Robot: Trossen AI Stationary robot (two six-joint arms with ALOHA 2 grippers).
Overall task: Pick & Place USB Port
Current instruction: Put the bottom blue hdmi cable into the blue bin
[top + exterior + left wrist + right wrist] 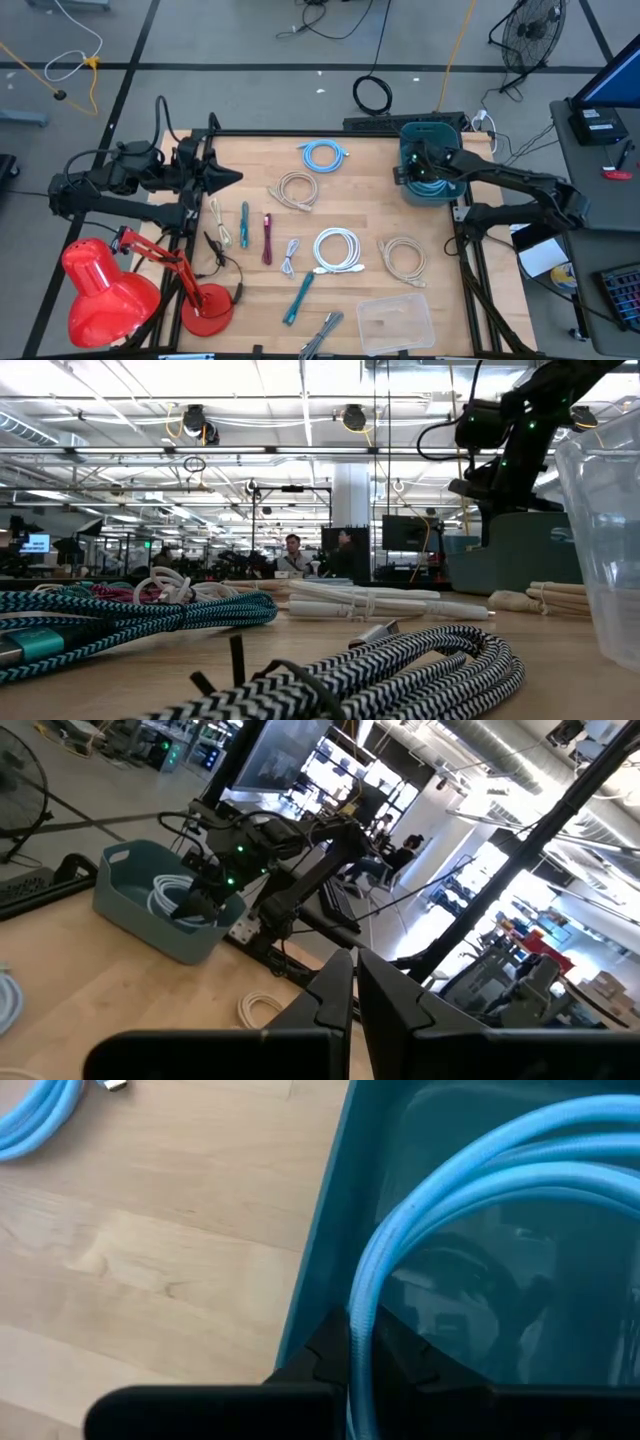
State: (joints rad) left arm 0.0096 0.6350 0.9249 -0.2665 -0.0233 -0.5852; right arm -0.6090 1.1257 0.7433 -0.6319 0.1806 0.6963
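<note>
A teal bin [407, 135] stands at the table's far right; the left wrist view also shows the bin [130, 895]. My right gripper [425, 172] reaches down into it, shut on a coiled light blue USB cable [470, 1190], whose loops lie inside the bin's walls. A second light blue coil [323, 154] lies on the table to the left of the bin. My left gripper [235, 178] waits at the table's left, level and shut, holding nothing. My right gripper pinches the light blue cable's strands [360, 1330] between its two fingers [325, 1360], coming from above and slanting down into the bin. The loops spread ahead of the fingers inside the bin. Whether they rest on its floor I cannot tell.
Loose cable coils lie across the table: beige [294, 190], white [337, 250], beige [402, 257], a pink one [267, 240] and a teal one [298, 297]. A clear plastic container [396, 322] stands at the near right. A red desk lamp [110, 290] stands at the near left.
</note>
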